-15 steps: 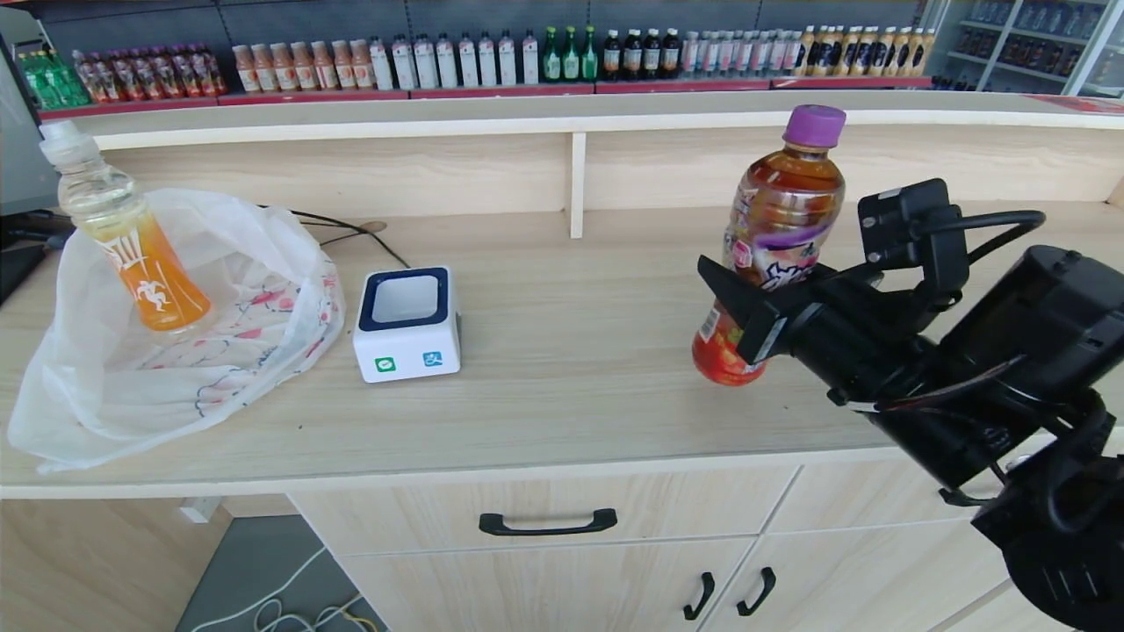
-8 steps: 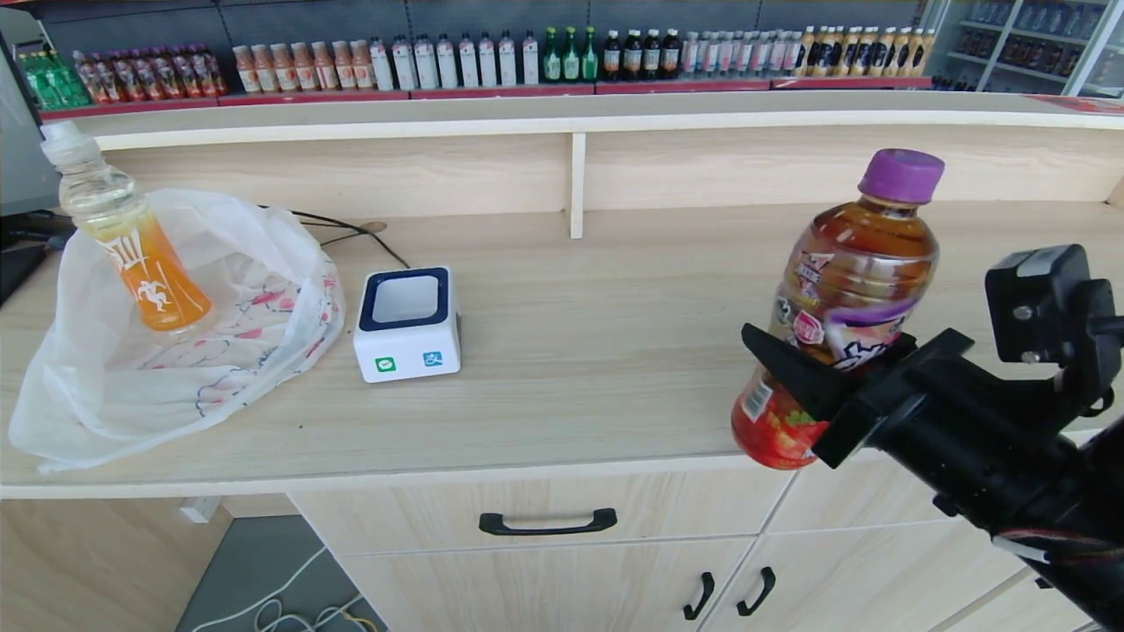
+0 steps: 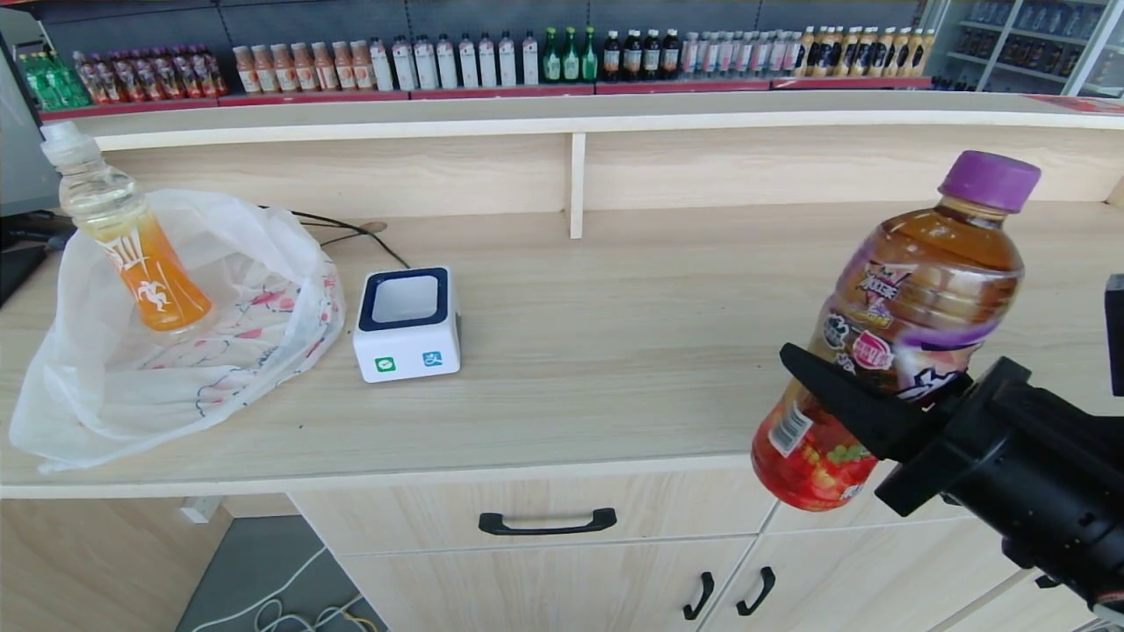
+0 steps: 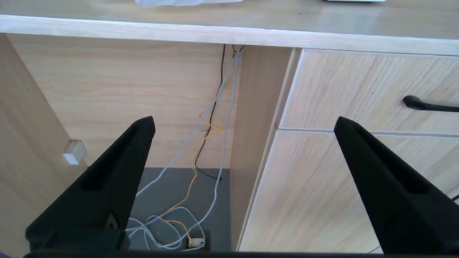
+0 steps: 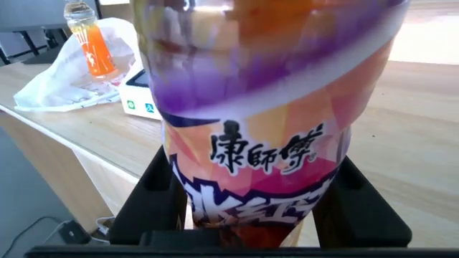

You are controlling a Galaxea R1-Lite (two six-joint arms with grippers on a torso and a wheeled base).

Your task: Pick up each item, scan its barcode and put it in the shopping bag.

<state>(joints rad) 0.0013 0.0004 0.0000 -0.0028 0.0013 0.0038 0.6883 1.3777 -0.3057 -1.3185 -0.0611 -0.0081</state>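
Observation:
My right gripper (image 3: 887, 395) is shut on a purple-capped tea bottle (image 3: 904, 325), held tilted in the air at the counter's front right edge, its barcode facing left. The same tea bottle (image 5: 265, 122) sits close between the right fingers (image 5: 154, 193). A white scanner (image 3: 407, 323) with a dark-rimmed window sits left of centre on the counter. Left of it lies the white shopping bag (image 3: 246, 351) with an orange drink bottle (image 3: 132, 237) standing in it. My left gripper (image 4: 244, 186) is open below the counter's edge, facing the cabinet front.
A wooden back ledge (image 3: 571, 132) runs behind the counter (image 3: 597, 351), with a thin upright divider (image 3: 577, 184). A cable (image 3: 351, 233) leads from the scanner to the back. Drawers with black handles (image 3: 546, 524) are below. Loose cables (image 4: 186, 215) lie on the floor.
The right gripper has carried the tea bottle level back toward me and to the right, from above the counter to over its front edge. Bag and scanner stayed put.

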